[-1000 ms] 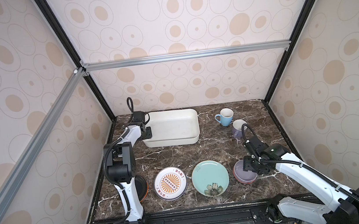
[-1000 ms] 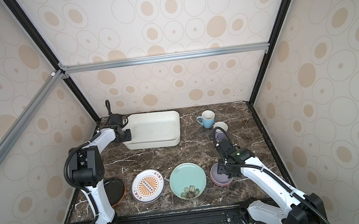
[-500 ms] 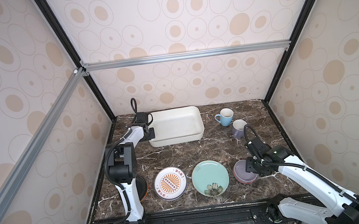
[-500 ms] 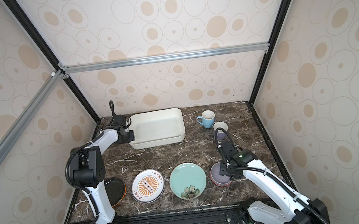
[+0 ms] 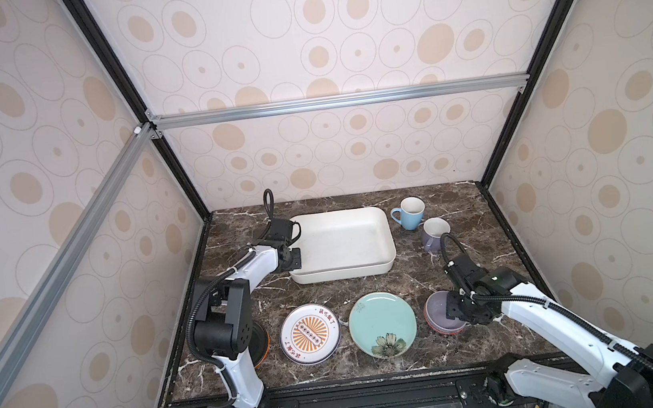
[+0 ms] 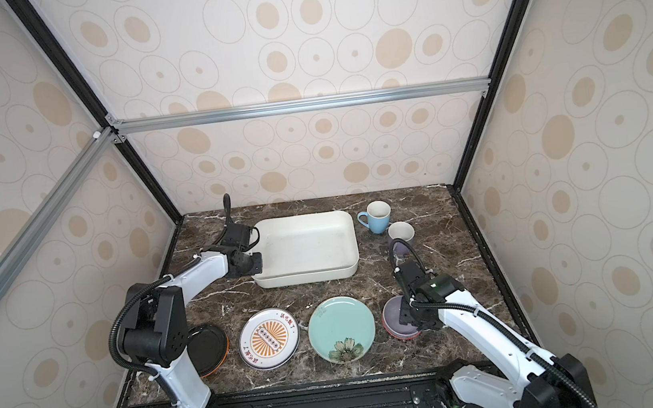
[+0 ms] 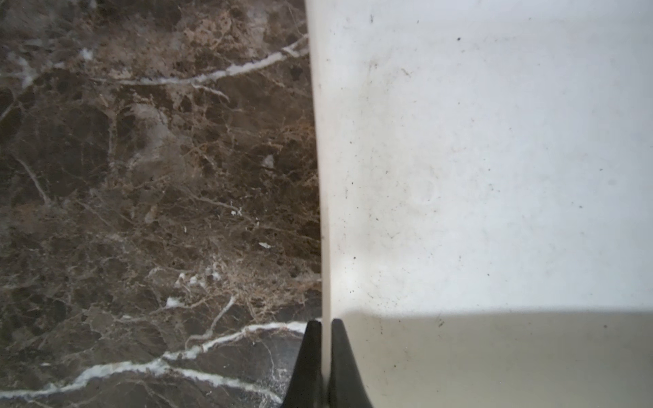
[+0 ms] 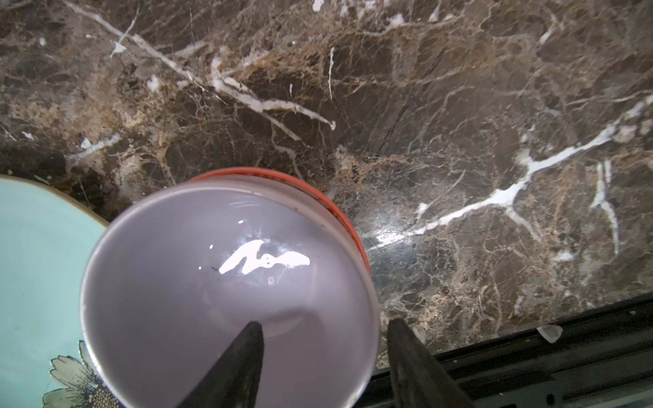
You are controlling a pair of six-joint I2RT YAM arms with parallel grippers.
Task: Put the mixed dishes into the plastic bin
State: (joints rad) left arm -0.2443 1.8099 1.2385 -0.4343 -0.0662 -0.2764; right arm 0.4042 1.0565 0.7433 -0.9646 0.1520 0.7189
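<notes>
The left gripper (image 7: 325, 323) is pinching the left wall of the white bin (image 5: 345, 272). Its two fingers are squeezing tight, one inside the wall and one outside. The bin is sitting at the back of the counter (image 5: 368, 288), a bit left of the middle.

The right gripper (image 8: 324, 321) is hanging over the purple bowl (image 8: 212, 282) near the front right corner. Its fingers are standing partly apart, with the bowl's rim between them. The purple bowl is sitting inside a red bowl (image 8: 339, 208).

All the dishes are sitting outside the bin. The teal plate (image 5: 382, 322) is lying just beside the bowls along the front edge. The white plate (image 5: 309, 333) with the orange sun is lying next to it. The black plate (image 6: 207, 348) is hiding partly behind the left arm near the front left corner. The blue mug (image 5: 411, 213) and the purple mug (image 5: 435, 234) are standing close together near the back right, just beside the bin.
</notes>
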